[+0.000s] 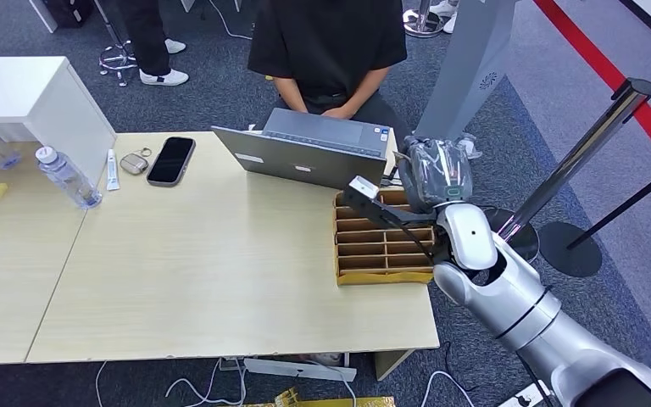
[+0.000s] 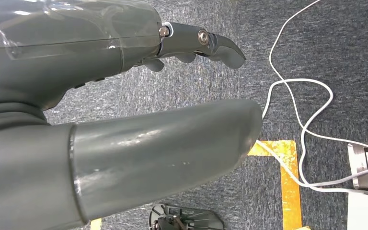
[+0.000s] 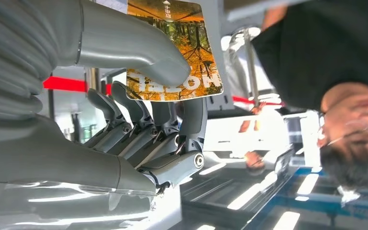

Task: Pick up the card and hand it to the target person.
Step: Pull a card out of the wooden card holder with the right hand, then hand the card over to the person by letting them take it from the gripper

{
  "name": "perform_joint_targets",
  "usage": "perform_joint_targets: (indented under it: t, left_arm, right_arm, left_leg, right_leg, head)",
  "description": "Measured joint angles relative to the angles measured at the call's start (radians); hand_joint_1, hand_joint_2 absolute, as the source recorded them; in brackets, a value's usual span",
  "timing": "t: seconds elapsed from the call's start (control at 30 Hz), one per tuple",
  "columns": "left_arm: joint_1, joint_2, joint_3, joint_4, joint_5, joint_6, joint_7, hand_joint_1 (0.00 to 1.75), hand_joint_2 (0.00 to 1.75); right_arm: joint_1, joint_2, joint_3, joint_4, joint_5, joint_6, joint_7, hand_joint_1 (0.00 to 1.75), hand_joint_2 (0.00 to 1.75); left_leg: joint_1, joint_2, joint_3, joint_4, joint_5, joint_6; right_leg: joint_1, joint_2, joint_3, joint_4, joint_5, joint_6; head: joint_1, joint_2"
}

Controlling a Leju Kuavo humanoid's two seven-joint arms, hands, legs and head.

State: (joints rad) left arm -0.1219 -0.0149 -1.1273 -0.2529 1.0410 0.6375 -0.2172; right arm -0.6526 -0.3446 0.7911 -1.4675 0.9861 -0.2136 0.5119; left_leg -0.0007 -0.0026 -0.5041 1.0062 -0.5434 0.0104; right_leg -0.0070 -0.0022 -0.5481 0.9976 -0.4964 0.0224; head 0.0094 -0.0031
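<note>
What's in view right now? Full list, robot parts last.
card: 1, orange forest print, pinched in right hand
box: 1, yellow-brown, slotted, table's right edge
laptop: 1, grey, open, facing person
phone: 1, black, on table
bottle: 1, clear, white cap, table's left
tube: 1, white, beside phone
table: 1, light wood
person: 1, black shirt, seated behind laptop
cables: white, on grey carpet
right hand: 1, grey, raised over box
left hand: 1, grey, hanging above floor, holding nothing
</note>
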Motion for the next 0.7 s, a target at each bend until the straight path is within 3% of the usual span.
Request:
perform_joint_targets:
  t: [0.4, 0.7]
  left_arm:
    - [-0.001, -0.001, -0.001, 0.0, -0.024, -0.003, -0.005, 0.0, 0.0]
    - [-0.013, -0.004, -0.006, 0.0, -0.05, -0.008, 0.011, 0.0, 0.0]
  right_arm:
    - [-0.117, -0.01, -0.034, 0.056, -0.078, -0.073, -0.053, 1.5, 1.75]
    - [-0.205, 0.053, -0.014, 0.238, -0.131, -0.08, -0.127, 1.51, 1.75]
  left_leg:
    - [0.0, 0.0, -0.001, 0.0, 0.0, 0.0]
    - [0.0, 0.0, -0.001, 0.0, 0.0, 0.0]
  right_leg:
    - [0.0, 0.0, 0.0, 0.0, 0.0, 0.0]
    - [0.0, 0.0, 0.0, 0.0, 0.0, 0.0]
  head:
    - [0.0, 0.0]
    - [0.0, 0.0]
